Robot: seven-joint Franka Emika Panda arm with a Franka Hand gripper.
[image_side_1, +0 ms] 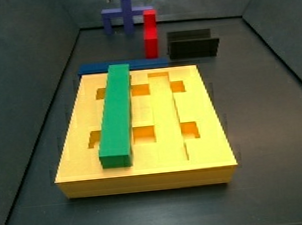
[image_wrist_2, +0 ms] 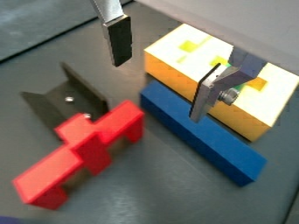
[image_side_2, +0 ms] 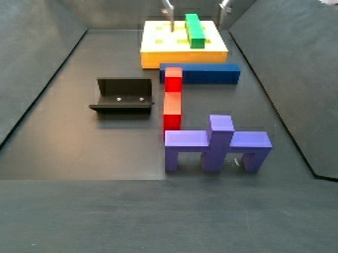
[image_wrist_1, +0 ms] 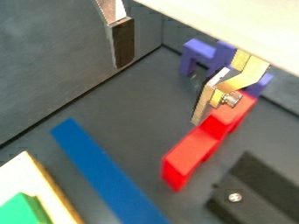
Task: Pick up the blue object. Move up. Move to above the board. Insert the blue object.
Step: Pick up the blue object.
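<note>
The blue object (image_wrist_2: 201, 133) is a long dark blue bar lying flat on the floor against the side of the board (image_wrist_2: 187, 80); it also shows in a wrist view (image_wrist_1: 103, 168) and in both side views (image_side_2: 203, 72) (image_side_1: 102, 68). The board (image_side_1: 185, 151) is a big yellow-orange block with grooves and holes, and a green bar (image_side_1: 118, 113) lies in one groove. My gripper (image_wrist_2: 163, 66) is open and empty, up in the air above the bar and the board's edge. Its fingers (image_side_2: 168, 9) show at the top of a side view.
A red stepped piece (image_side_2: 172, 96) lies on the floor between the blue bar and an upright purple cross-shaped piece (image_side_2: 215, 146). The dark fixture (image_side_2: 123, 96) stands beside the red piece. Grey walls enclose the floor.
</note>
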